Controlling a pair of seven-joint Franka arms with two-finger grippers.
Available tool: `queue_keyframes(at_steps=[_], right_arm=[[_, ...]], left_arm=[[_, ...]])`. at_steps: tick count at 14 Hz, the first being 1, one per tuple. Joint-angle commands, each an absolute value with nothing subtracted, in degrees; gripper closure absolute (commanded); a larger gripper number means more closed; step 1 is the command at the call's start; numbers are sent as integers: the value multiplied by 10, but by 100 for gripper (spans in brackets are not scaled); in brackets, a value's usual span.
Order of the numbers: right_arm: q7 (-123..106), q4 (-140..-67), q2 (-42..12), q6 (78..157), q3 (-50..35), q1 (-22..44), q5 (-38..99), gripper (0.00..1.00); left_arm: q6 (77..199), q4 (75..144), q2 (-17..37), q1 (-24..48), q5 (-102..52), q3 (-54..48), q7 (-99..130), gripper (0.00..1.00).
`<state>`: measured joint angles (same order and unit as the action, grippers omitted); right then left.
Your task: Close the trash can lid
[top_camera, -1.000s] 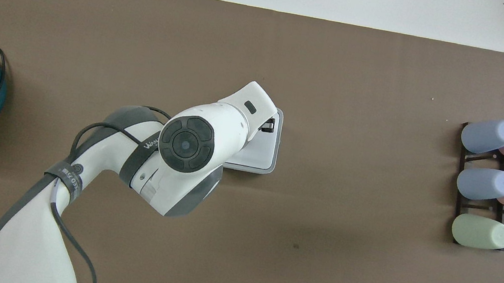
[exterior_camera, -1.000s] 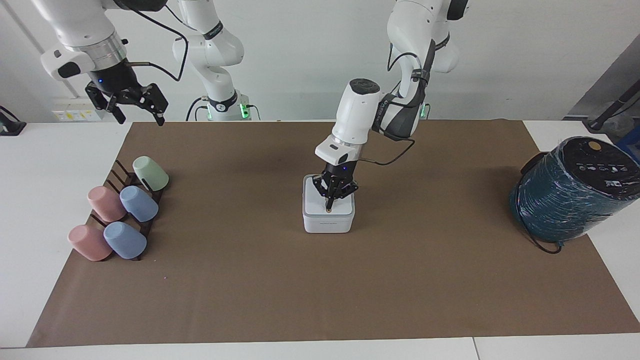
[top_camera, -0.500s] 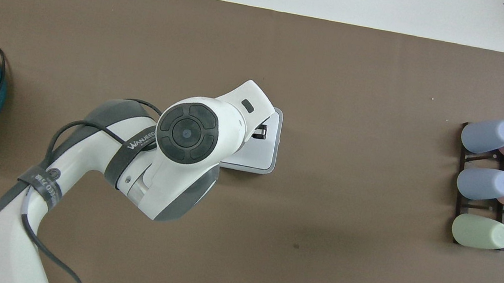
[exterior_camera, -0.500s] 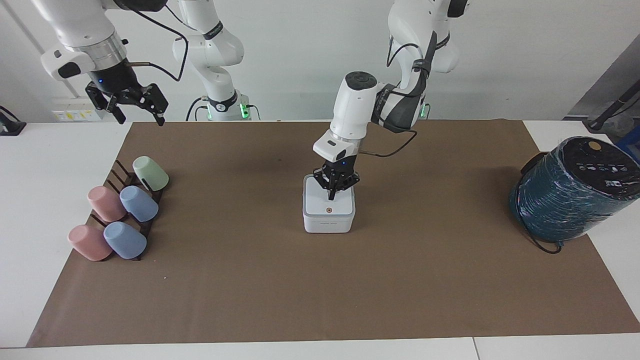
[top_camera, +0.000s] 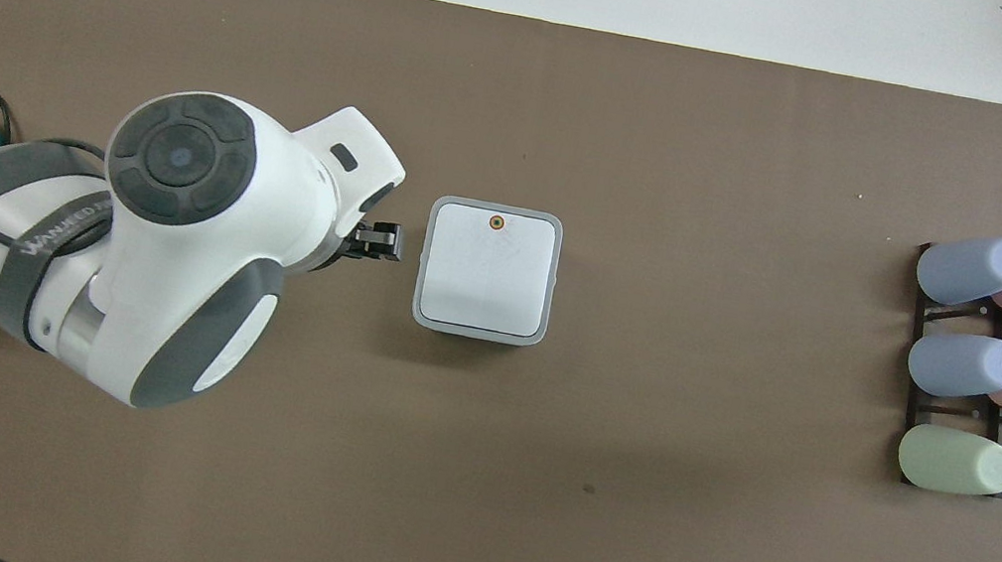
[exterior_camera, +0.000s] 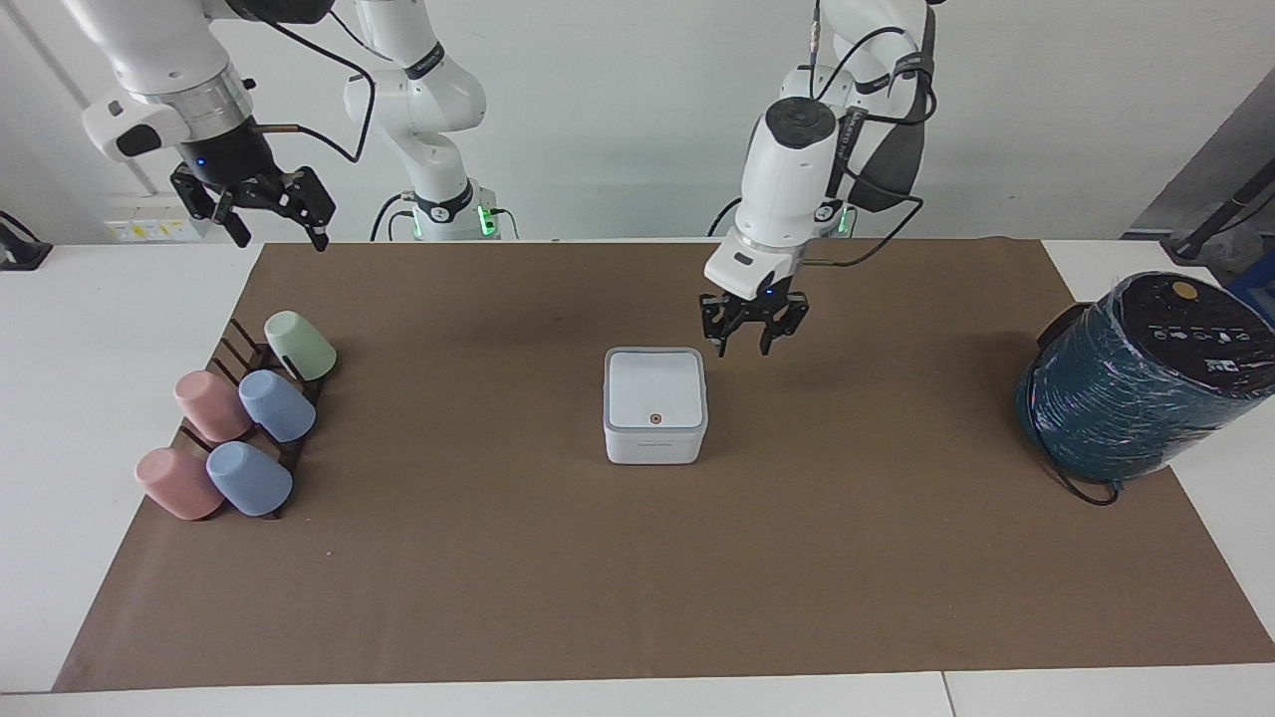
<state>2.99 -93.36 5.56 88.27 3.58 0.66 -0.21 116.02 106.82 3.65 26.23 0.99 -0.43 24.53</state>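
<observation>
**Sitting shut: trash can lid is down, both grippers off it**

Sitting in the middle of the brown paper mat (exterior_camera: 637,558) is the small white cube-shaped plastic trash can (exterior_camera: 654,440), and its square white lid with the grey rim (exterior_camera: 654,388) lies flat on top, closed, with the little orange-red dot showing on the edge farthest from the robots.

The left gripper (exterior_camera: 754,344) hangs in the air over bare mat just beside the can, toward the left arm's end of the table. It's not touching the can or the lid. Fingers point down and are spread apart with nothing between them.

The right gripper (exterior_camera: 267,227) is up high over the right arm's end of the table, waiting, fingers spread and empty too.

Other stuff around: a dark wire rack (exterior_camera: 261,398) holding five plastic cups lying tilted (one pale green (exterior_camera: 301,346), two pink, two blue) at the right arm's end, and a big teal-wrapped cylinder (exterior_camera: 1136,378) with a black cable at the left arm's end.
</observation>
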Motion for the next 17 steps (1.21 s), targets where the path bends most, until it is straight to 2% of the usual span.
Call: queue_keyframes(at_steps=[1, 3, 6, 9, 12, 14, 17], right_arm=[[22, -946, 67, 882, 36, 7, 3, 0], [21, -946, 66, 882, 36, 6, 3, 0], [23, -946, 66, 884, 36, 7, 4, 0], [25, -946, 67, 883, 36, 7, 10, 0], [25, -946, 67, 882, 36, 7, 10, 0], [25, -946, 67, 882, 36, 7, 11, 0], [26, -947, 67, 882, 36, 7, 11, 0]], left_arm=[[1155, 1131, -31, 211, 17, -9, 182, 0], [1139, 1141, -60, 172, 17, -8, 154, 0], [1107, 1123, -65, 101, 17, -7, 75, 0], [1069, 1059, -40, 45, 17, -7, -17, 0], [1008, 950, 8, 7, 15, -6, -50, 0], [971, 901, 19, -6, 15, -6, -60, 0], [962, 903, 13, -15, -9, -5, -58, 0]])
